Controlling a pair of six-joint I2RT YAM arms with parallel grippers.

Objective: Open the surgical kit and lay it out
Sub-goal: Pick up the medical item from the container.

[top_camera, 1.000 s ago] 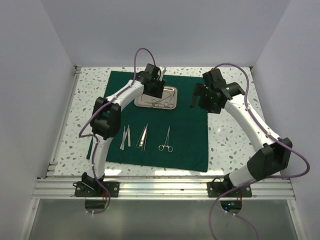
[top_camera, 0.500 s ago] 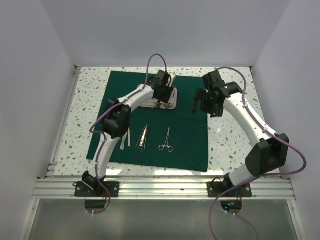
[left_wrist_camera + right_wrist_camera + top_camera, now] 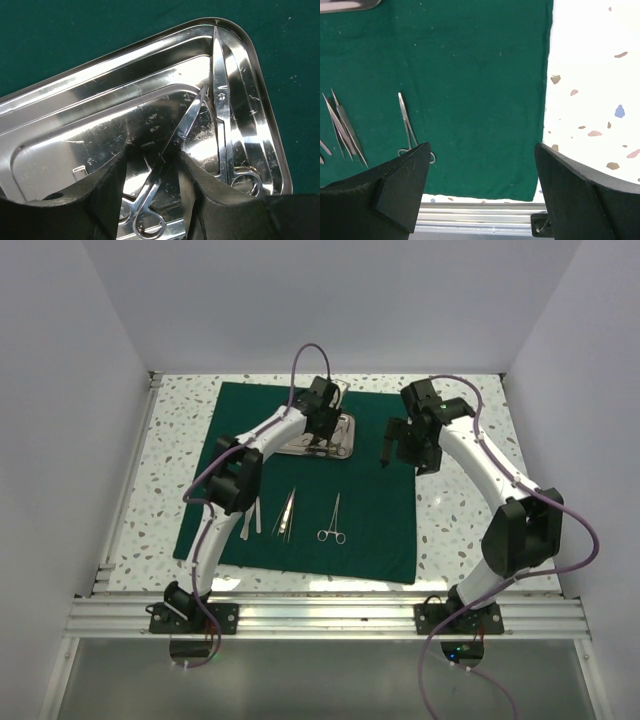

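My left gripper (image 3: 154,152) straddling scissors (image 3: 186,125) in tray (image 3: 100,75) on green cloth (image 3: 485,60), jaws apart — closing off-centre, I'm risking them skidding into second pair (image 3: 222,100). My right gripper (image 3: 481,165) hovering, jaws spread, empty.

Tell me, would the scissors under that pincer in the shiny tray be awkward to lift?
Probably stiff: the scissors are thin polished steel. Likely slippery, lying flat on the equally smooth tray, so they may skid rather than lift. Being slim, they might pivot inside the left pincer.
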